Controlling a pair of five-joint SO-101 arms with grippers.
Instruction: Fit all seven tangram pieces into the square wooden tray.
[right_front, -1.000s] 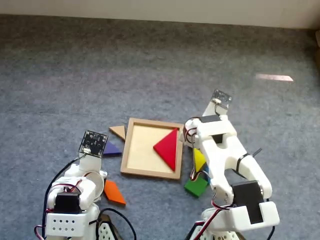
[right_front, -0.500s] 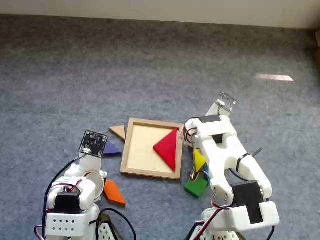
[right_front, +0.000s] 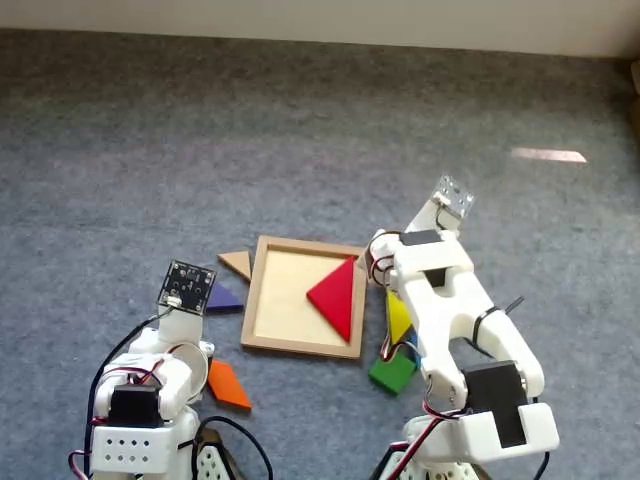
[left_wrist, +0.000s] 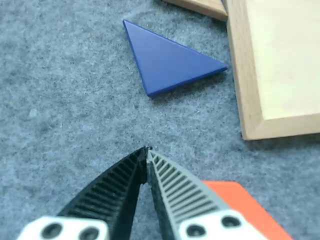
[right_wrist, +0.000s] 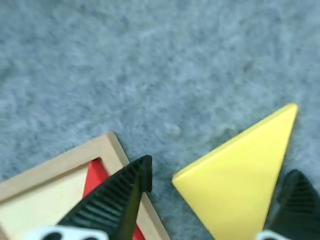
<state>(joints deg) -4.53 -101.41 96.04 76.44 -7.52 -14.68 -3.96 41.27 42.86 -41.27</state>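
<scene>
Yellow triangle (right_wrist: 235, 185) lies just right of the wooden tray (right_front: 252, 305), lower centre of frame, with the right end effector (right_wrist: 220, 170) spread wide over it, seemingly poised to grasp.

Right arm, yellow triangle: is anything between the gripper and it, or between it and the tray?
Nothing visible blocks the right gripper: the yellow triangle lies on the carpet between its open fingers. Toward the tray, bare carpet, then the rim; the red triangle already sits just inside that rim.
</scene>
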